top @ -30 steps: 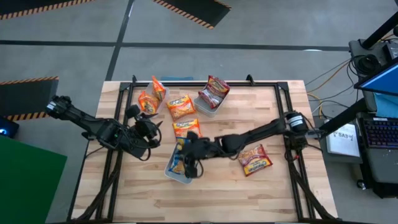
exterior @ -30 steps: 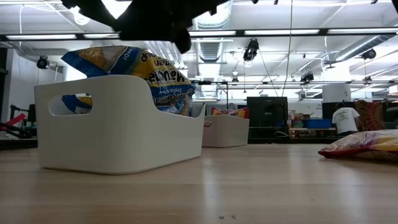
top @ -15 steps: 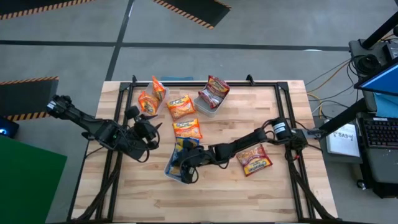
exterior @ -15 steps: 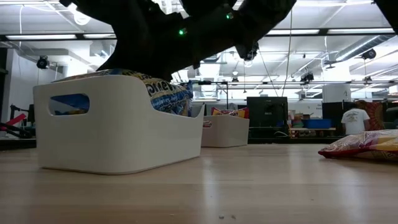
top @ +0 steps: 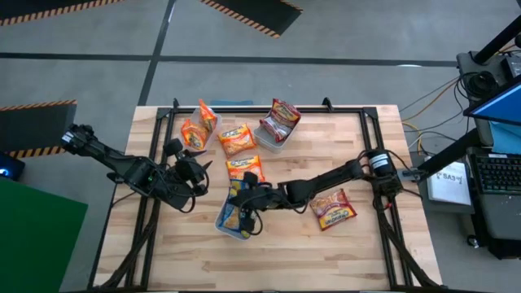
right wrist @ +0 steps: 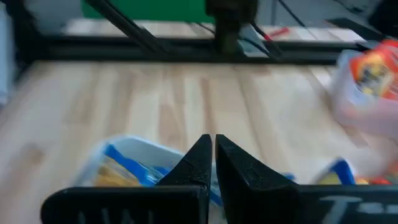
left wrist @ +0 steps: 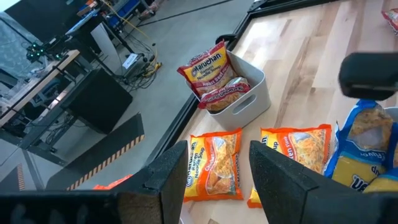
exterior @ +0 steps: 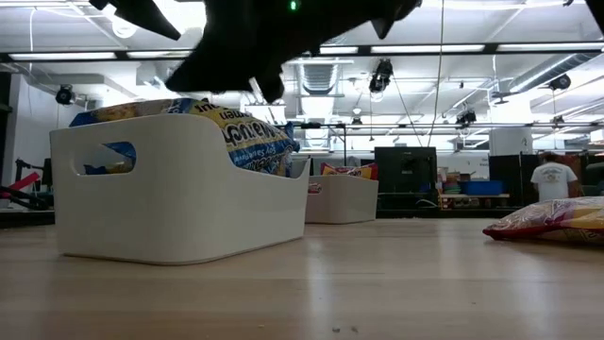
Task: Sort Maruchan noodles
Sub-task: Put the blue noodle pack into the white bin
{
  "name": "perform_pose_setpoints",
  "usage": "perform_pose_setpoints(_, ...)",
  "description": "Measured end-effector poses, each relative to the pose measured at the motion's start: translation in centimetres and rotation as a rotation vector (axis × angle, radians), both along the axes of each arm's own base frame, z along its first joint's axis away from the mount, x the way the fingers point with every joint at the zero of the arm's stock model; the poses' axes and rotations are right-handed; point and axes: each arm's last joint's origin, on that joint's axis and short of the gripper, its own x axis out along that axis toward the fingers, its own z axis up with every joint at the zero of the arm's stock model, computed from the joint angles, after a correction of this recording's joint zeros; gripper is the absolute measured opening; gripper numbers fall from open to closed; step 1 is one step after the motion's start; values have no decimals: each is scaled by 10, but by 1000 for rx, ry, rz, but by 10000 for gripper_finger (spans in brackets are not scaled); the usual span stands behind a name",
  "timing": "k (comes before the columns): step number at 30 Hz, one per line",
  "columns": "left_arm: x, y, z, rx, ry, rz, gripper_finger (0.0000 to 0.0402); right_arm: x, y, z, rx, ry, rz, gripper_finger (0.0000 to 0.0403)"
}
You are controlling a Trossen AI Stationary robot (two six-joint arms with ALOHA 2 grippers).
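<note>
Two blue-and-yellow packets lie beneath the closed right gripper (top: 249,198).

1. The high view looks straight down from well above, taking in the whole table (top: 358,244) and both arms.
2. The low view sits at tabletop height, close to the white bin (exterior: 179,194), facing level into the room.
3. The left wrist view looks past the left claw (left wrist: 214,180) at a farther bin (left wrist: 249,93).
4. The right wrist view looks past the right claw (right wrist: 213,163); just below it lie the near bin's blue-and-yellow packets (right wrist: 124,168), shared with the low view.
</note>
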Motion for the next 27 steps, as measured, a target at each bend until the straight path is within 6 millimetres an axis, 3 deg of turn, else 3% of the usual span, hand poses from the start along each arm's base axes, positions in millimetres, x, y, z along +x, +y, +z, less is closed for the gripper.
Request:
perform_pose_setpoints(4,0,0,0,0,0,0,155,2,-3,-12,-25,20,-44,12)
perform_pose_setpoints(9,0,0,0,0,1,-1,155,6,-10,-48,-3,101,-79,12)
perform_pose_setpoints(12,0,0,0,0,1,-1,155,6,-11,-51,5,111,-85,12)
perform_pose_setpoints(16,0,0,0,0,3,-2,155,2,-12,-37,2,110,-80,12)
perform_pose_setpoints(22,0,0,0,2,5,-3,155,-7,-8,7,19,11,-14,12)
perform_pose_setpoints(27,0,0,0,2,5,-2,155,-9,0,5,74,48,170,12)
